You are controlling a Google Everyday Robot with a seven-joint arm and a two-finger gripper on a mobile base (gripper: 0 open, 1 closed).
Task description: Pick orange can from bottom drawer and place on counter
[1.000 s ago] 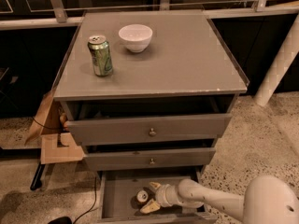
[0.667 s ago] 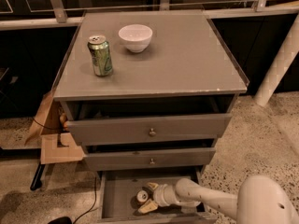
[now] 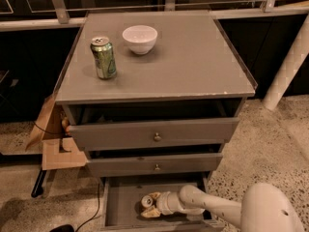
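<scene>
The bottom drawer (image 3: 120, 211) is pulled out at the foot of the grey cabinet. Inside it the orange can (image 3: 146, 201) shows only its silver top, near the drawer's middle. My gripper (image 3: 150, 204) reaches into the drawer from the right, on a white arm, and sits right at the can, hiding the can's body. The counter (image 3: 193, 62) is the cabinet's flat grey top, well above the gripper.
A green can (image 3: 104, 58) and a white bowl (image 3: 140, 38) stand on the counter's left half. The two upper drawers (image 3: 154, 134) are slightly open above the bottom one. A cardboard box (image 3: 53, 144) and a cable lie on the floor to the left.
The gripper stays at the can in the bottom drawer. The white arm behind it has shifted slightly left.
</scene>
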